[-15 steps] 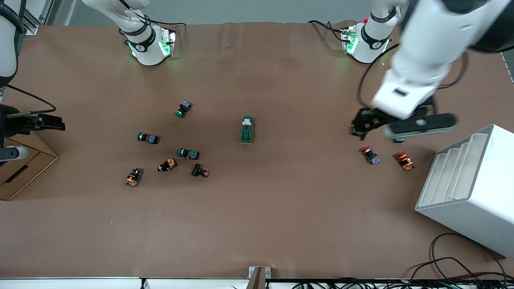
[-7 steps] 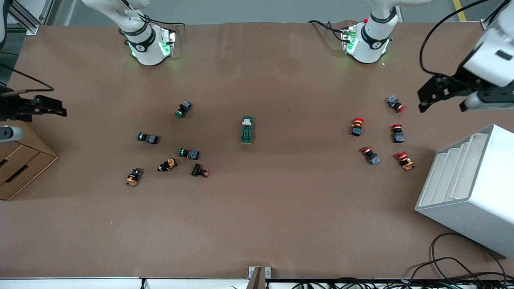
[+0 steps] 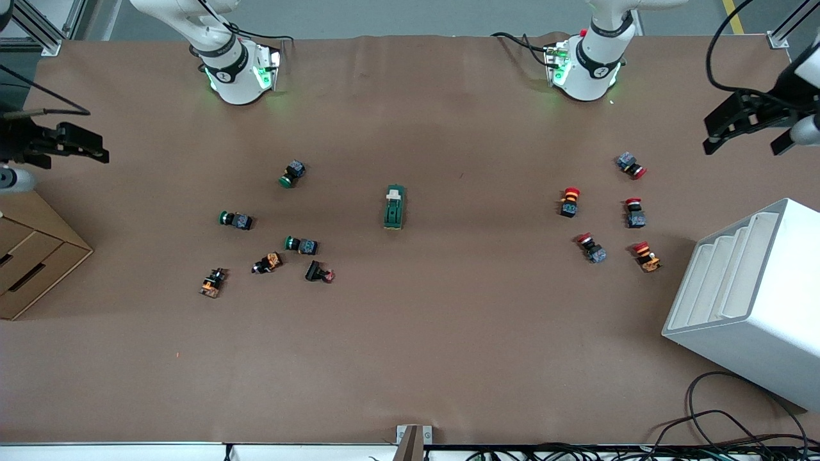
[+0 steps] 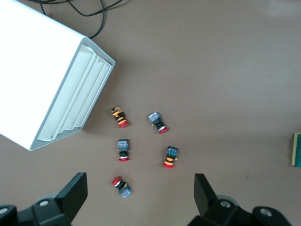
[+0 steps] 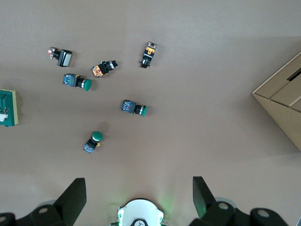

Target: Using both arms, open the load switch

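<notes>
The load switch (image 3: pixel 394 207), a dark-green block with a white tab at the end toward the bases, lies flat at the table's middle with nothing touching it. It shows at the frame edge in the left wrist view (image 4: pixel 297 149) and the right wrist view (image 5: pixel 8 107). My left gripper (image 3: pixel 743 147) hangs open and empty over the left arm's end of the table, high above the red-capped buttons (image 4: pixel 140 188). My right gripper (image 3: pixel 101 147) hangs open and empty at the right arm's end of the table (image 5: pixel 138 188), far from the switch.
Several red-capped buttons (image 3: pixel 602 211) lie toward the left arm's end, beside a white slotted rack (image 3: pixel 743 301). Several buttons, some green-capped (image 3: pixel 309 247), lie toward the right arm's end. A cardboard box (image 3: pixel 32 262) sits at that table edge. The right arm's base (image 5: pixel 140 214) shows below its fingers.
The left arm has swung away from over the red-capped buttons toward its end of the table, uncovering them. The right gripper has drifted slightly toward the bases. The load switch has not moved.
</notes>
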